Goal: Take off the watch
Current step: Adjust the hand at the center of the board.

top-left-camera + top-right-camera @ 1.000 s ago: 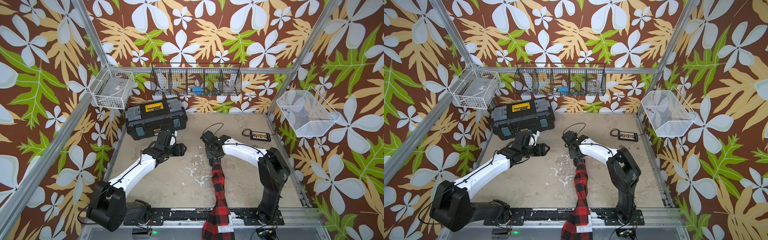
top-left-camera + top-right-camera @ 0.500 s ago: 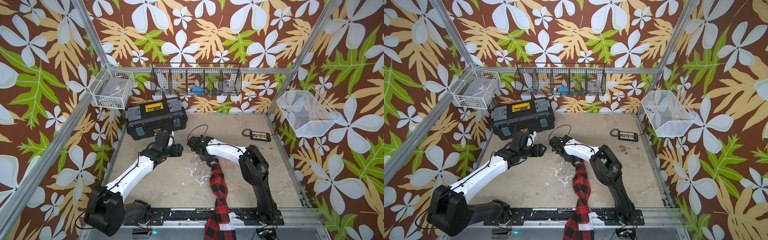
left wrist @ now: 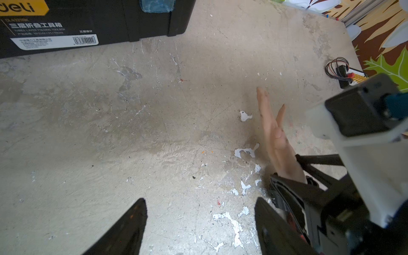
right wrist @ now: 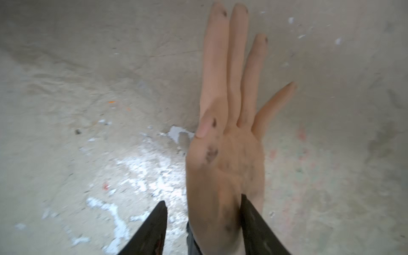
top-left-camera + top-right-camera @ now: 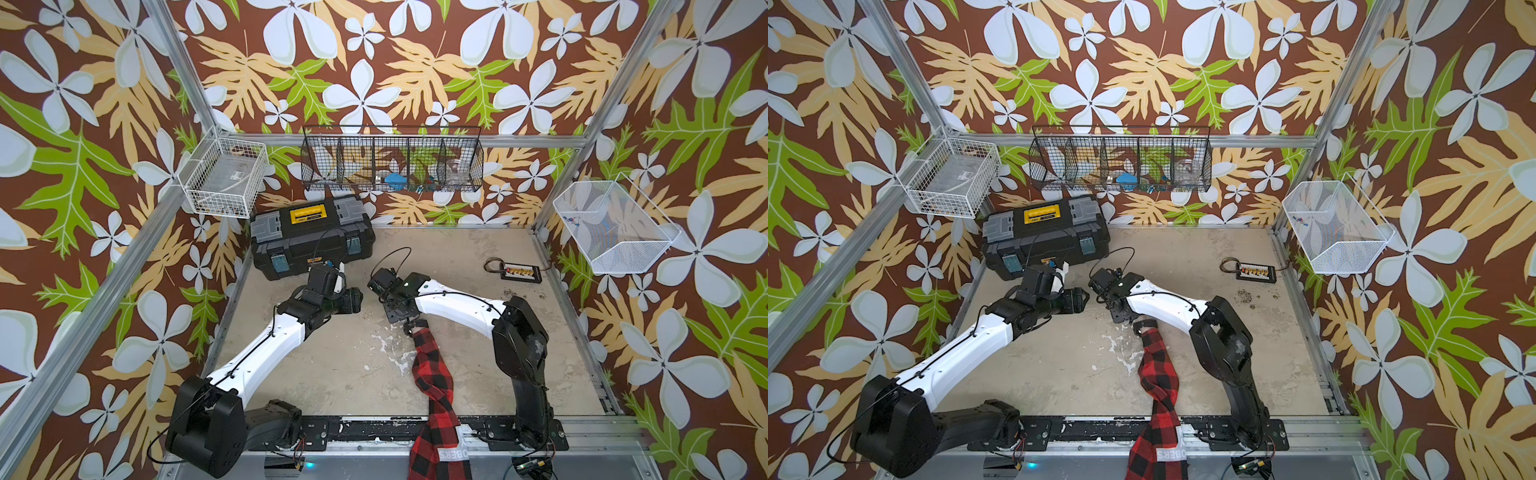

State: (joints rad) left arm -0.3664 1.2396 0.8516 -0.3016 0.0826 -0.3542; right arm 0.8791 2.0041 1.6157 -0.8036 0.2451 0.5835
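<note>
You get bright, even, diffuse light in both top views, and the arms cast only faint, soft-edged shadows on the floor (image 5: 353,365). Your right wrist view is smeared with blur: the dummy hand (image 4: 225,154), its soft shadow and the dark right gripper (image 4: 203,198) all lack crisp edges. Your left wrist view is sharper. The toolbox (image 3: 88,22) label reads clearly, with no glare.

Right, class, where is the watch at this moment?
In both top views the watch sits at the far end of the plaid sleeve, near the middle of the table, beside the right gripper.
</note>
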